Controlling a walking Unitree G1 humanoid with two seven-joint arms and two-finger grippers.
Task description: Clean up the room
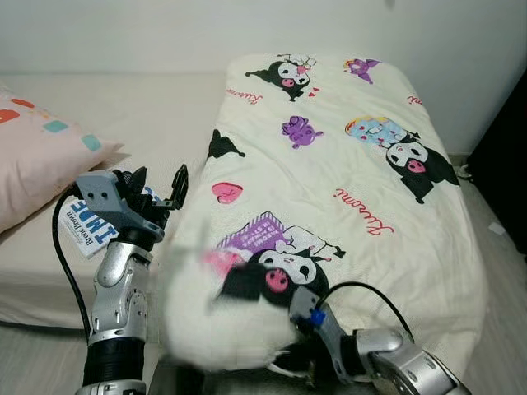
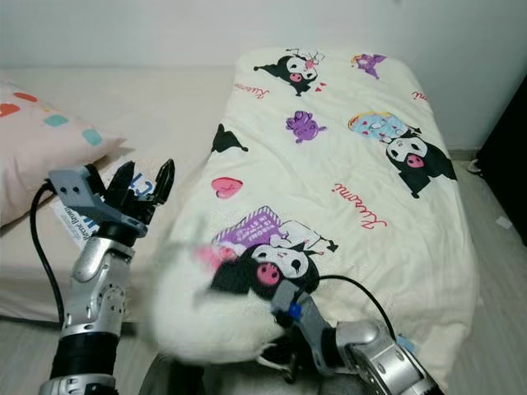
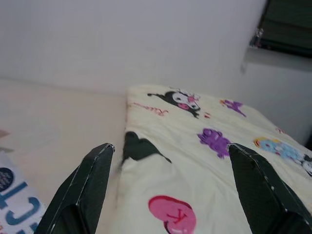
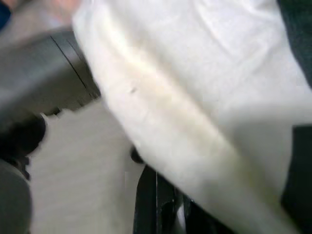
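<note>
- On the bed (image 1: 165,115), head views: quilt (image 1: 346,189) covers the right half, near edge blurred; pillow (image 1: 33,156) far left.
- Left wrist view: left gripper (image 3: 170,195) wide open, empty, beside quilt's left edge.
- Right wrist view: right gripper (image 4: 161,204) under quilt's near edge; grip hidden, cannot tell.

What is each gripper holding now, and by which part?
The right gripper grips the blanket at its near bottom edge. The left gripper is open, holding nothing.

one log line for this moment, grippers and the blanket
left gripper: open, raised beside cream cartoon-print blanket | right gripper: under blanket's near edge, fingers hidden | blanket: spread on bed
</note>
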